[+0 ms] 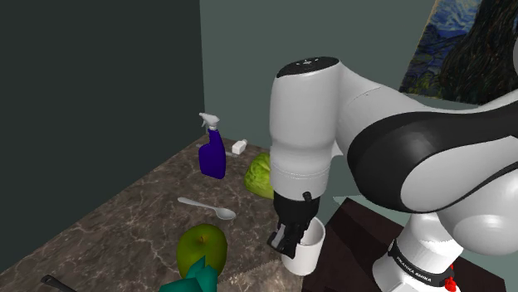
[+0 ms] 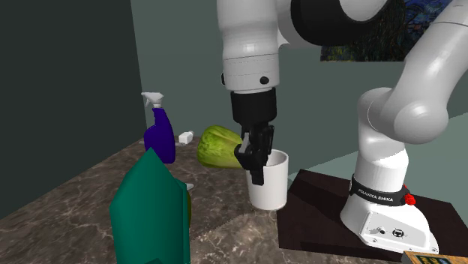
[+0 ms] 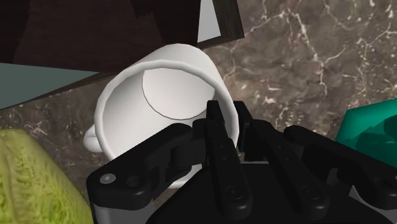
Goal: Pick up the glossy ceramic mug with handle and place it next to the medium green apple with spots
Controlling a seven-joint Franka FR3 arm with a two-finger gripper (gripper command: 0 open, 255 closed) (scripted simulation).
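My gripper [image 3: 230,130] was closed down on the mug [image 1: 309,249], one finger inside the rim and one outside, so I judged the grasp made. The mug sat upright just beside the stand [image 1: 359,226], low over the bench [image 1: 124,217]. I couldn't tell whether it had left the surface. The apple [image 1: 202,247] lay apart, toward the shoulder view's left. Carrying the mug over and setting it down next to the apple remained.
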